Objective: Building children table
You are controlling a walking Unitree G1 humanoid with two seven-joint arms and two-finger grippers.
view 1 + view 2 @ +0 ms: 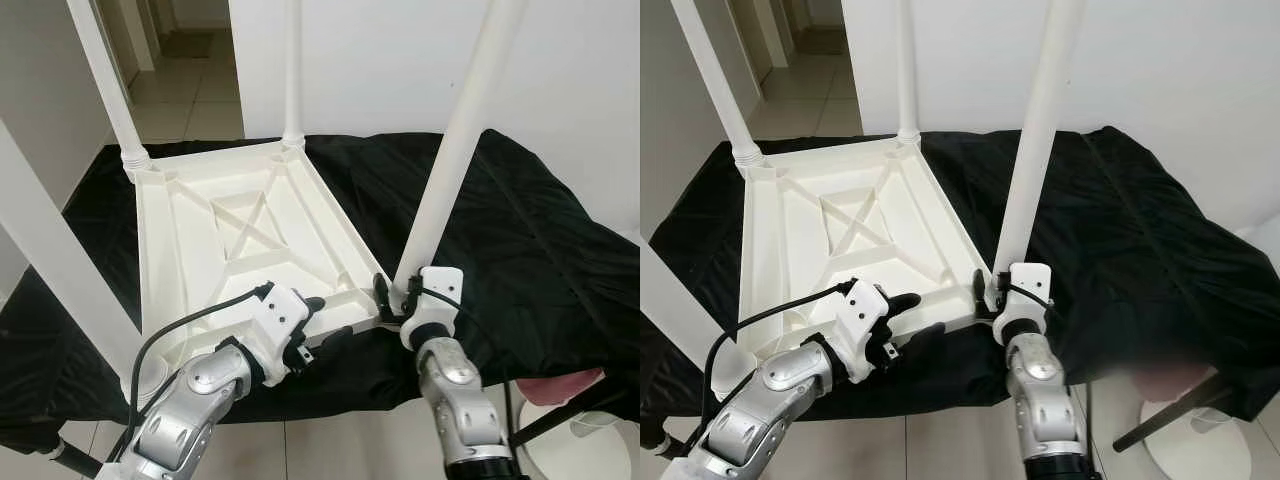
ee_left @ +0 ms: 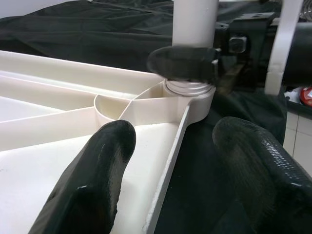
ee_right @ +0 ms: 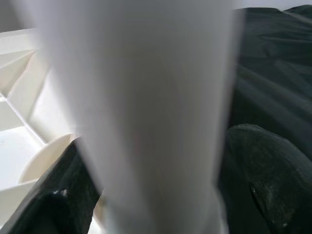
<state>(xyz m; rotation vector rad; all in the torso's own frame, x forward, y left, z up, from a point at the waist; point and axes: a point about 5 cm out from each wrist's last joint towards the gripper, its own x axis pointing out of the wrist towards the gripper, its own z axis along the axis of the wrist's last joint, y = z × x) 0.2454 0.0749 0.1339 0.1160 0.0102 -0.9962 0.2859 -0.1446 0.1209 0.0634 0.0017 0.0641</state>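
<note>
White plastic table (image 1: 250, 235): upside down on black cloth (image 1: 530, 230). Near-right leg (image 1: 450, 150) (top cut off): clamped by right gripper (image 1: 393, 296). Left gripper (image 2: 170, 161): spread, straddling the table's rim.

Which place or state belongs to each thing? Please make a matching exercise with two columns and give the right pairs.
Things:
1. left gripper
2. right gripper
3. table top
4. cloth

States:
A. black, spread beneath everything
B. upside down, ribs showing
C. jaws around the near leg, at its base
D. jaws open astride the table top's near edge

Pairs: 1-D, 2-C, 3-B, 4-A
</note>
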